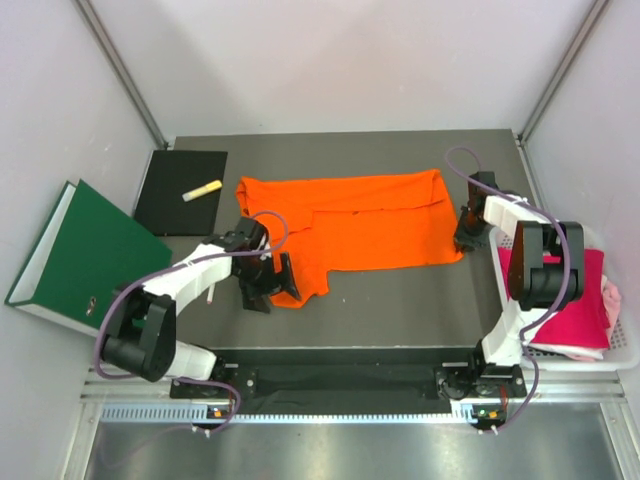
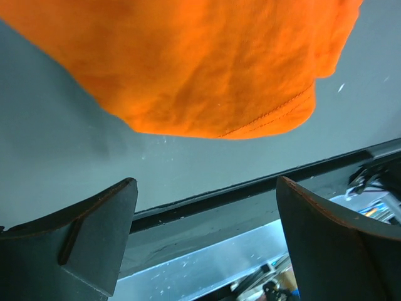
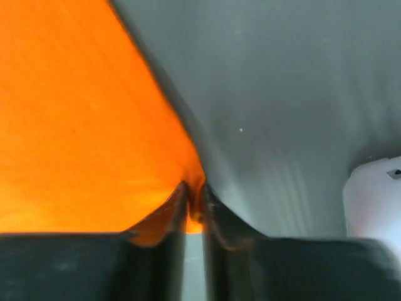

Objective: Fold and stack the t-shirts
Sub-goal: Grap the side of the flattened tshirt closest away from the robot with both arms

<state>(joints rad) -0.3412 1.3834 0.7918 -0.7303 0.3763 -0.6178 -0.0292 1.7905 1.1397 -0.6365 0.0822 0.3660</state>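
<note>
The orange t-shirt (image 1: 350, 220) lies spread across the middle of the grey table, partly folded, with a flap hanging toward the near left. My left gripper (image 1: 268, 288) stands open at that flap's near edge; in the left wrist view the orange hem (image 2: 263, 119) lies beyond the wide-apart fingers (image 2: 100, 226) with nothing between them. My right gripper (image 1: 468, 238) is shut on the shirt's right edge, pinching a fold of orange cloth (image 3: 195, 194). A magenta t-shirt (image 1: 580, 300) and a pale pink t-shirt (image 1: 610, 300) rest in the white basket at the right.
A green binder (image 1: 85, 250) leans off the table's left side. A black pad (image 1: 180, 190) with a yellow marker (image 1: 202, 190) lies at the back left. The white basket (image 1: 600, 350) sits beside the right arm. Grey walls enclose the table.
</note>
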